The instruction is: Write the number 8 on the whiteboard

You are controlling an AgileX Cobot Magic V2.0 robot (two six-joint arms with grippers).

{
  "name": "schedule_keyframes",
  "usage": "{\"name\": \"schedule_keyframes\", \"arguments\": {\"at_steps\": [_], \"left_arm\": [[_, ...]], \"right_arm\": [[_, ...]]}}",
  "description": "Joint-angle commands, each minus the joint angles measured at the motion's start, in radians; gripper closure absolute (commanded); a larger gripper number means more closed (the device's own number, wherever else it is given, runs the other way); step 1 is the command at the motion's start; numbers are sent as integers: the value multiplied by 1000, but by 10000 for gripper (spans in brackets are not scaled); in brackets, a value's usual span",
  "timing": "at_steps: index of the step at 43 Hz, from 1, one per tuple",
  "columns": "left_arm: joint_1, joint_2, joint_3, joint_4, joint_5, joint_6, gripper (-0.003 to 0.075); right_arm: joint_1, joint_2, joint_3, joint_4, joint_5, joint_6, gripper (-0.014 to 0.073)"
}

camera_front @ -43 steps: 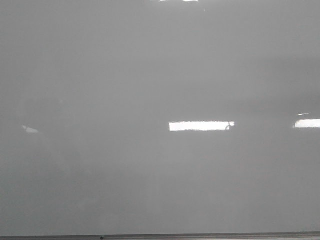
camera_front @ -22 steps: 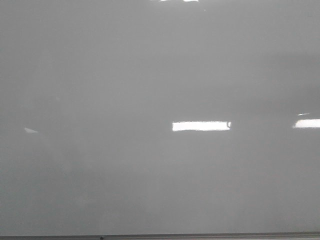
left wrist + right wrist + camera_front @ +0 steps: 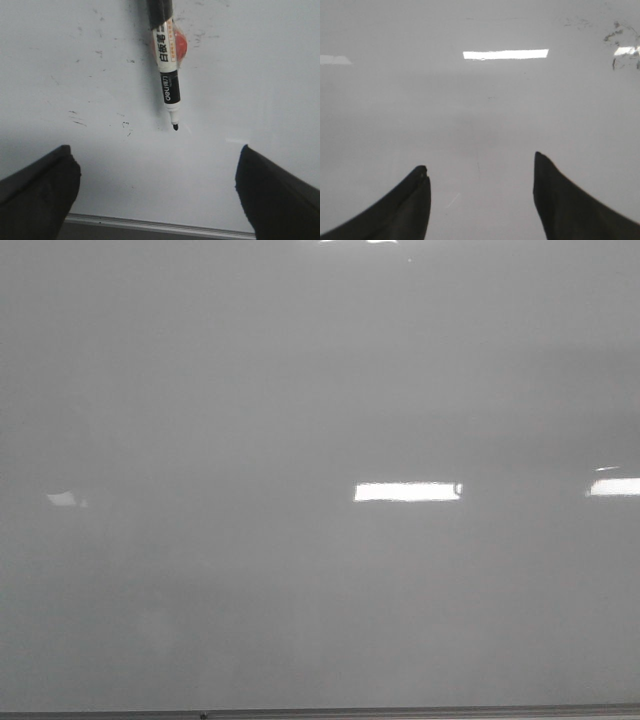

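The left claw (image 3: 157, 192) stands wide open with nothing between its two dark fingers (image 3: 37, 192), which are spread far apart over the whiteboard (image 3: 75, 65). Beyond the gap between them, a marker (image 3: 166, 65) lies or stands against the whiteboard, uncapped, its black tip (image 3: 175, 127) pointing toward the claw and at or very near the surface; whether it actually touches cannot be told. The marker has a white body with printed characters, a black band near the tip and a black far end that runs out of view. A red-orange patch (image 3: 181, 45) shows just beside the marker's barrel; what it is cannot be told. Small dark smudges and short stray marks (image 3: 127, 127) are scattered on the whiteboard near the tip and farther off. The whiteboard's thin grey frame edge (image 3: 160, 226) runs beneath the claw.

The right claw (image 3: 480, 200) is likewise open and empty, its dark fingers (image 3: 405, 210) apart above bare whiteboard. A bright strip of reflected light (image 3: 506, 54) lies well beyond it, and a cluster of dark smudges (image 3: 620, 45) sits off to one side.

In the front view the whiteboard fills the frame, pale grey and glossy, with bright reflections (image 3: 408, 491) and the frame edge (image 3: 320, 713) along the bottom. No drawn number 8 can be made out in any view.
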Motion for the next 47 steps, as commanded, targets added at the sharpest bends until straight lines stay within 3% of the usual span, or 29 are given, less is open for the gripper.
{"name": "schedule_keyframes", "arguments": {"at_steps": [1,31,36,45,47], "left_arm": [[-7,97,-79,-14,-66,0,102],[-48,477,-224,-55,-282,0,116],[-48,478,-223,-55,-289,0,241],[-48,462,-223,-55,-264,0,590],[-47,454,-223,-55,-255,0,636]], "right_arm": [[1,13,-36,7,-77,-3,118],[1,13,-35,7,-77,-3,118],[1,13,-35,7,-76,-3,118],[1,13,-35,6,-76,-3,118],[1,13,-35,6,-76,-3,118]]}}
